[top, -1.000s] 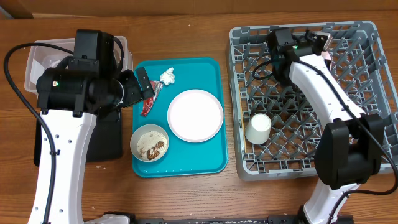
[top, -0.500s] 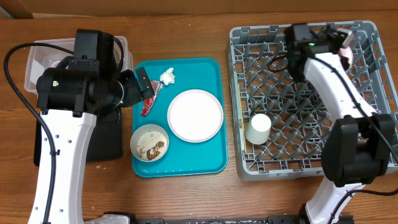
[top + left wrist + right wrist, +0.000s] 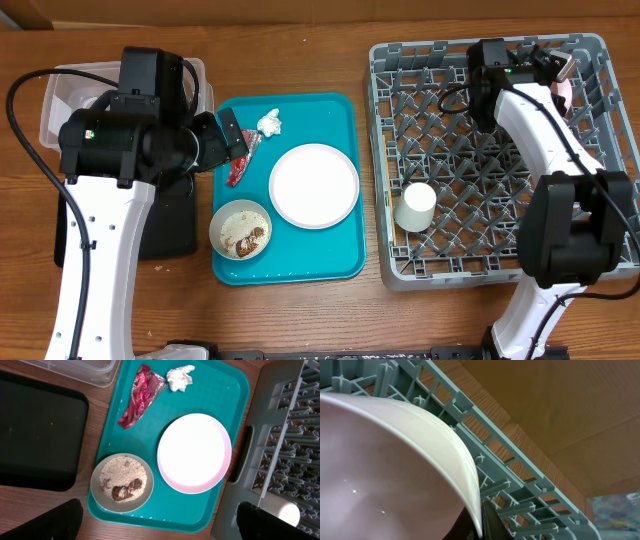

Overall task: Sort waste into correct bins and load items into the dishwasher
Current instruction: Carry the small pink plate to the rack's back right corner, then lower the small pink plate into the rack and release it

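Note:
My left gripper (image 3: 228, 140) is open and empty, hovering beside the red wrapper (image 3: 243, 160) on the teal tray; its fingers (image 3: 160, 527) frame the left wrist view. The wrapper (image 3: 140, 395), white tissue (image 3: 179, 377), pink plate (image 3: 195, 452) and cream bowl of rice scraps (image 3: 121, 482) lie below it. My right gripper (image 3: 553, 78) is shut on the rim of the pink bowl (image 3: 385, 475), over the far right corner of the grey rack (image 3: 480, 260). The white cup (image 3: 415, 206) lies in the rack. The clear tub (image 3: 60, 90) and black tray (image 3: 170, 230) sit under my left arm.
The teal tray (image 3: 330, 255) sits between the bins and the rack. The rack's pegs and far wall (image 3: 520, 485) are close beside the held bowl. Bare wooden table runs along the front edge.
My right arm has swung right along the rack's far edge, carrying the pink bowl toward the far right corner. The left arm has not moved.

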`<control>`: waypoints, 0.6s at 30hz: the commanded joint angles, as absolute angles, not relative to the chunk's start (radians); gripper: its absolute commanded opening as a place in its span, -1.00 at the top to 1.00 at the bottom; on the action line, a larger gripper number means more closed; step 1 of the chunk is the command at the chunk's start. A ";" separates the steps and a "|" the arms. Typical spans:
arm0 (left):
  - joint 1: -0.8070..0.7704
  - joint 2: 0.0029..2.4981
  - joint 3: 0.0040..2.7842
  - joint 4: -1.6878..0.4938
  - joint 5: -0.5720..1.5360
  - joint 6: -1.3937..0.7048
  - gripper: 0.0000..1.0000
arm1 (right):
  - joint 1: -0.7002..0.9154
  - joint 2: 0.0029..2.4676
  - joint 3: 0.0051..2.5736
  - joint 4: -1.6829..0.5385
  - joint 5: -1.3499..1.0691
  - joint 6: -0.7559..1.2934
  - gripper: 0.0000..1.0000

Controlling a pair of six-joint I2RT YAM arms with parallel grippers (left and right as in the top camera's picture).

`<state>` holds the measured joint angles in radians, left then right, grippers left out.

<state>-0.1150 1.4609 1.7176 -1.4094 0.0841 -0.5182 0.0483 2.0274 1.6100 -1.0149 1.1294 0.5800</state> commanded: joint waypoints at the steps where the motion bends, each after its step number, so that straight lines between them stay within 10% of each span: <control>1: -0.112 1.464 1.731 -1.406 0.070 -0.528 -1.00 | 0.046 2.066 1.617 -1.038 1.117 0.569 0.92; 18: -0.112 1.464 1.731 -1.406 0.070 -0.528 -1.00 | 0.009 2.049 1.618 -1.001 1.185 0.569 0.92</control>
<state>-0.1150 1.4609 1.7176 -1.4090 0.0841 -0.5186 0.0437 2.0293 1.6157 -1.0046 1.1603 0.5751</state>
